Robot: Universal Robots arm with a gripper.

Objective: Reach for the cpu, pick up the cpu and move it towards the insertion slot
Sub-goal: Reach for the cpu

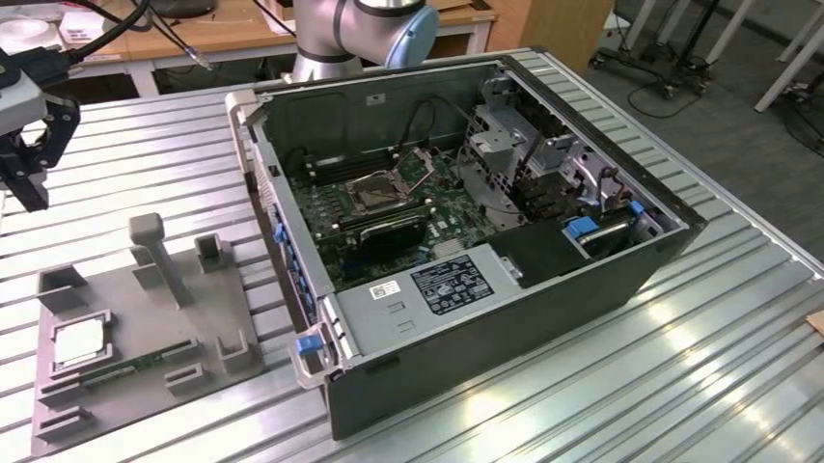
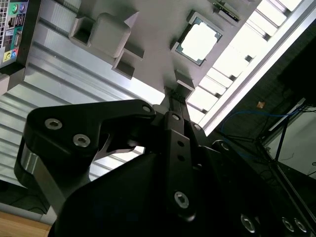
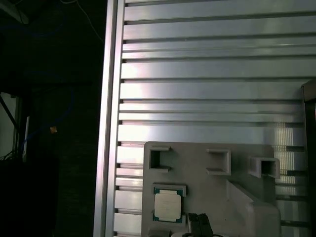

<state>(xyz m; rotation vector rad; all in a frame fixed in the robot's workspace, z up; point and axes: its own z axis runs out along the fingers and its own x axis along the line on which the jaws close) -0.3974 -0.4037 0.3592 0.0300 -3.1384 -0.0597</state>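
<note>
The cpu point(image 1: 80, 342) is a flat silvery square lying in a recess of the grey plastic holder point(image 1: 149, 313) at the exterior view's left. It also shows in both wrist views, cpu point(image 2: 199, 41) and cpu point(image 3: 166, 206). My gripper point(image 1: 29, 193) hangs high above the table, over the back left part of the holder and clear of the chip. Its black fingertips point(image 3: 193, 226) stand pressed together with nothing between them, and the gripper point(image 2: 173, 96) points toward the holder. The insertion slot point(image 1: 377, 190) is the silver-framed square socket on the board inside the open computer case point(image 1: 515, 318).
A thin green memory stick point(image 1: 123, 367) lies on the holder in front of the cpu. A tall grey post rises from the holder. The ribbed metal table point(image 1: 696, 367) has an edge rail point(image 3: 111, 123) with dark floor beyond. The arm's base point(image 1: 354, 29) stands behind the case.
</note>
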